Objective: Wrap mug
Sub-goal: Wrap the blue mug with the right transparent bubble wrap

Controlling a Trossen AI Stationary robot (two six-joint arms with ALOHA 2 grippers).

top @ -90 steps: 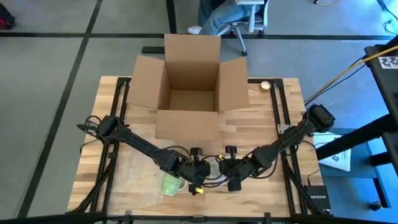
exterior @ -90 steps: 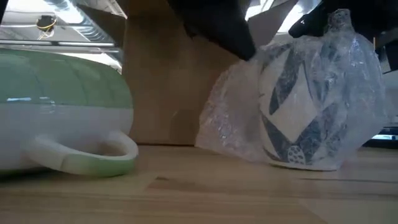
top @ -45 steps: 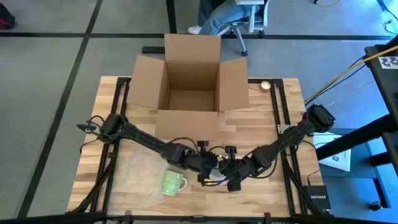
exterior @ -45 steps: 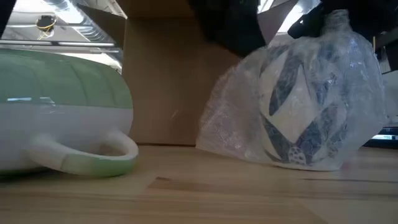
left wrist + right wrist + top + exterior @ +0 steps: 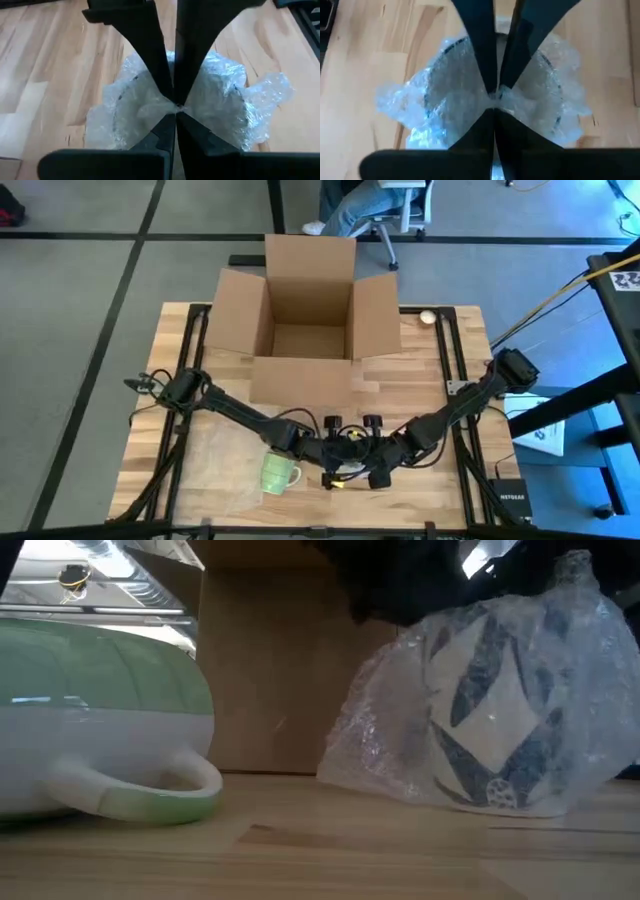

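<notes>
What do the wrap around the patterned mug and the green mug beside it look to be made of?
The wrap looks like clear plastic bubble wrap: crinkled, glinting, and the pattern shows through it. The green mug looks like glazed ceramic: smooth, with soft highlights and a thick pale handle.

Your table (image 5: 420, 385) is pale wooden planks on a black frame. At its far middle stands an open cardboard box (image 5: 305, 330), flaps spread outward. Near the front edge, left of centre, the green mug (image 5: 278, 474) lies on its side, handle resting on the wood. Just right of it sits a bubble-wrapped bundle (image 5: 490, 710), showing a blue leaf pattern through the plastic. A clear bubble-wrap sheet (image 5: 215, 452) lies flat on the left, beside the mug. A small pale round thing (image 5: 427, 317) rests at the far right corner.
</notes>
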